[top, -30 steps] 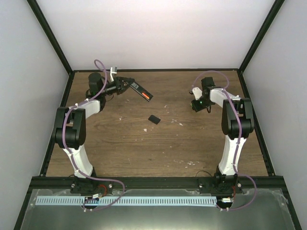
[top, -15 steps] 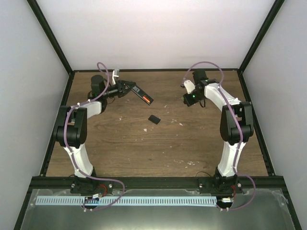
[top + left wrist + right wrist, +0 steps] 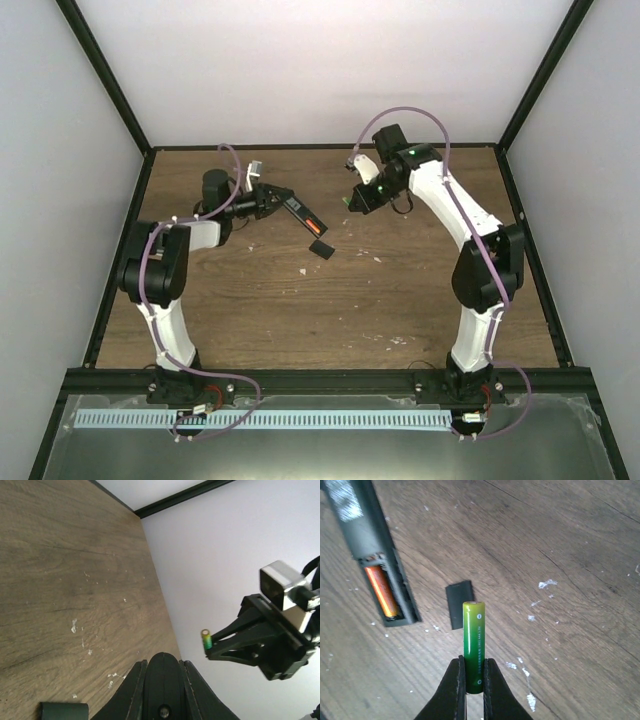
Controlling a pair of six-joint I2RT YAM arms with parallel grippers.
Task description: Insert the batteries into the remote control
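My left gripper point(image 3: 272, 198) is shut on the remote control point(image 3: 303, 215), a long black bar held above the table at the back left. Its end shows between my left fingers in the left wrist view point(image 3: 163, 680). In the right wrist view the remote point(image 3: 367, 540) has its compartment open with one orange battery point(image 3: 384, 591) in it. My right gripper point(image 3: 474, 687) is shut on a green-yellow battery point(image 3: 474, 640), held in the air right of the remote. That battery also shows in the left wrist view point(image 3: 205, 639).
The small black cover piece point(image 3: 321, 249) lies on the wood just below the remote's end; it also shows in the right wrist view point(image 3: 459, 604). Pale chipped specks dot the wooden table point(image 3: 400, 290). Black frame posts and white walls enclose the table.
My right arm has swung left and forward with the battery, closing on the remote. My left gripper has shifted the remote a little to the right and down.
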